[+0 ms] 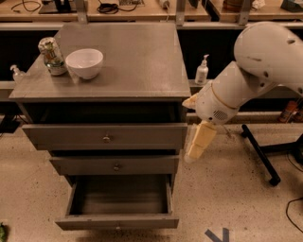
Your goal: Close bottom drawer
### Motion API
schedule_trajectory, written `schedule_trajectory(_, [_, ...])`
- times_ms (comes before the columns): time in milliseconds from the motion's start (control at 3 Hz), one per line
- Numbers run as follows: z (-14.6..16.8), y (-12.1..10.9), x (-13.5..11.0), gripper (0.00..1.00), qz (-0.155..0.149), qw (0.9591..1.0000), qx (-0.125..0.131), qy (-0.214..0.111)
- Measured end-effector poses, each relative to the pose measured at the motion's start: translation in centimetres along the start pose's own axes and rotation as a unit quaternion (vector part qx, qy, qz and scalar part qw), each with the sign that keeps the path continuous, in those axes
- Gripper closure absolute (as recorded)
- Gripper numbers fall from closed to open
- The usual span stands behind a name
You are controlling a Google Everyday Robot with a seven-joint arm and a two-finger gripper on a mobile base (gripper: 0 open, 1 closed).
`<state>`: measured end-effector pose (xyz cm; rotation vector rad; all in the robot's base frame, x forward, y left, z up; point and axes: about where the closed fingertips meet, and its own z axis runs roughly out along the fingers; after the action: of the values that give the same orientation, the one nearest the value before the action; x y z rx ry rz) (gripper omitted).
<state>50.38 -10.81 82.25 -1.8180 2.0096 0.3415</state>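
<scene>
Gripper (193,153) right of cabinet (142,61); open floor (94,236) fronts bottom drawer (118,221).

This looks like a robotics lab or workshop. The gripper (194,151) hangs on a bulky white arm, just to the right of a grey cabinet (118,71). Well behind and above it a long wooden workbench (142,12) runs the width of the room, with black cables (111,7) lying on top. A pump bottle (202,70) stands on a ledge above and behind the gripper. Below it is a speckled hard floor (227,189) bearing a blue tape mark (218,234). To its right lies the black stand (260,151) of some equipment.
</scene>
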Motion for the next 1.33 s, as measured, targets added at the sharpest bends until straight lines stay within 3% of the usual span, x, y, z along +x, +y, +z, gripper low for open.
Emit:
schedule_trajectory(333, [7.5,3.1,-0.6,0.0,-0.013,0.994,-0.057,-0.092])
schedule_trajectory(667, [14.2,7.7,-2.7,0.0,-0.02,0.9815,-0.095,-0.165])
schedule_trajectory(1000, [15.7,8.7,-3.1,0.0,-0.017,0.9796,-0.107,-0.169])
schedule_trajectory(1333, [18.3,9.0,-2.1,0.0,0.016,0.9726,-0.143,-0.182])
